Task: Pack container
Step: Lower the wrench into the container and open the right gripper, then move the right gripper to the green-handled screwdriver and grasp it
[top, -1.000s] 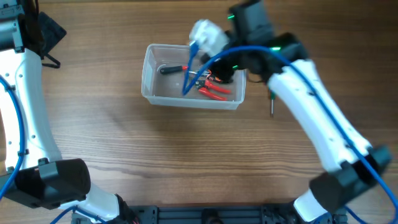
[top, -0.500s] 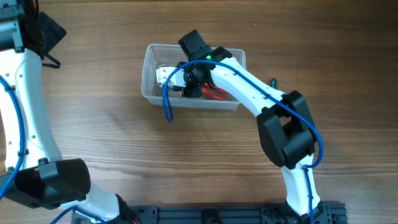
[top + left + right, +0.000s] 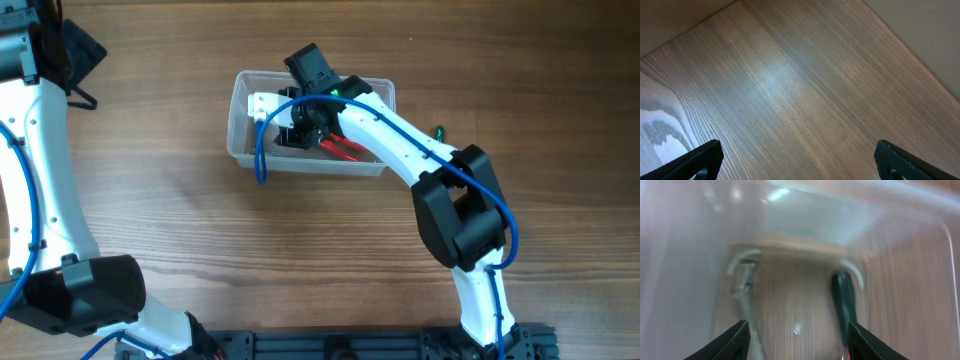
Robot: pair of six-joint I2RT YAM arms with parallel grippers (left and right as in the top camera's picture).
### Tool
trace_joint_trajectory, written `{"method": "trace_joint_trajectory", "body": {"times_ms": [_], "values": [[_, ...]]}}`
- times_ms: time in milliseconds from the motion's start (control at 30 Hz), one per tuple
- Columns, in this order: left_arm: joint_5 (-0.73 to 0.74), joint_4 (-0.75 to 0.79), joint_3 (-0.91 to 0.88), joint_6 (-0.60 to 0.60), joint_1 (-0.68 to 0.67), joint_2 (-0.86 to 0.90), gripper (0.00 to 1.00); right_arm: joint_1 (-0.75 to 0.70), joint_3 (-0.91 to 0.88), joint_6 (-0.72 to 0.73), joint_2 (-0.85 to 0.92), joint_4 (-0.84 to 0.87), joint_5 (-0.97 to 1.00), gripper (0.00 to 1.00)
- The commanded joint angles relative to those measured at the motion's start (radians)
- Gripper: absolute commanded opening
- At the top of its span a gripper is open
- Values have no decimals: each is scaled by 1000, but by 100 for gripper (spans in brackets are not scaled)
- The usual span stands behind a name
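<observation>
Nearest the right wrist camera, the right gripper [image 3: 797,330] hangs inside the bin [image 3: 238,100]. Its fingers [image 3: 732,340] are spread wide, and as far as the blur lets us see, nothing lies between them. Just past the fingers, on the bin floor, a black-handled tool [image 3: 842,300] lies to one side with a touch of red at its near end. A pale metal piece [image 3: 742,280] lies to the other side. We cannot tell what either one is. Behind them rises the clear end wall.

From overhead, the bin sits on the table [image 3: 300,260], toward the far middle, and the right arm reaches over the rim and down into it. Red-handled pliers [image 3: 345,150] lie inside, beside the wrist. The arm's blue cable [image 3: 259,165] loops out over the bin's near wall. Just right of the bin, a small green thing [image 3: 438,130] peeks out beside the arm, and most of it is hidden.

Farthest off, at the far left, the left gripper [image 3: 799,159] hovers over bare wood with its fingers wide apart, holding nothing.

We judge the step in hand to be a placement into the bin, with the fingers parted. The next move calls for a straight lift clear of the rim, so that neither fingers nor cable drags a tool or tugs the bin. After that we would reach for whatever lies outside, likely the green thing.
</observation>
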Motion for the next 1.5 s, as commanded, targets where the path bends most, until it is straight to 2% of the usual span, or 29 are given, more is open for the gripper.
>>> {"method": "trace_joint_trajectory", "body": {"times_ms": [0,100,200,333,467,633,767,900,1167,1467], "values": [[2,0,9,5,5,-4,100,-15,50,322,-136,-49,261,57],[2,0,9,4,5,-4,100,-46,68,485,-266,-112,402,58],[2,0,9,5,5,-4,100,-115,68,591,-417,-162,486,65],[2,0,9,5,5,-4,100,-272,68,784,-545,-230,491,70],[2,0,9,5,5,-4,100,-456,63,954,-558,-367,463,70],[2,0,9,5,5,-4,100,-628,-15,1068,-484,-470,356,67],[2,0,9,4,5,-4,100,-678,-76,1070,-397,-477,221,57],[2,0,9,5,5,-4,100,-667,-103,1067,-302,-476,198,45],[2,0,9,5,5,-4,100,-600,-112,1009,-130,-477,203,43],[2,0,9,5,5,-4,100,-588,-128,1007,-71,-427,207,38]]}}
